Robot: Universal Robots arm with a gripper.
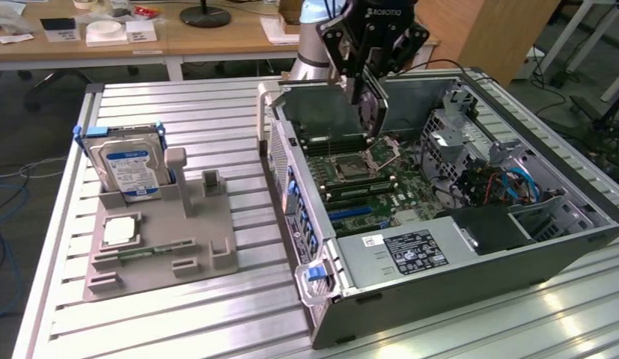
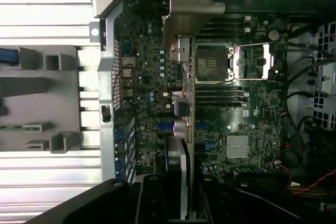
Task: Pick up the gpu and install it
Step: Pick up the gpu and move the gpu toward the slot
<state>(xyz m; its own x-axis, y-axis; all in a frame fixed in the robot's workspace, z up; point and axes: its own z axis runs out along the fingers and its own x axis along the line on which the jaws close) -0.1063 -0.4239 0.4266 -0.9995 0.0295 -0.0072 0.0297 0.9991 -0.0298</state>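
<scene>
My gripper (image 1: 367, 75) hangs over the open computer case (image 1: 549, 254), shut on the gpu (image 1: 372, 112). The gpu is a thin dark card held on edge, its lower edge well above the motherboard (image 1: 364, 179). In the wrist view the gpu (image 2: 185, 129) is seen edge-on between my two black fingers (image 2: 152, 198). Its silver metal bracket (image 2: 191, 9) points along the case's rear wall. The card lies over the motherboard (image 2: 247, 114), beside the processor socket (image 2: 212, 64).
A grey holder (image 1: 165, 239) on the slatted metal table (image 1: 189, 329) carries a hard drive (image 1: 129, 168) with a white-and-blue label, a small chip (image 1: 120, 232) and a green memory stick (image 1: 150, 253). Cables (image 1: 509, 187) and drive cages crowd the case's side on the exterior view's right.
</scene>
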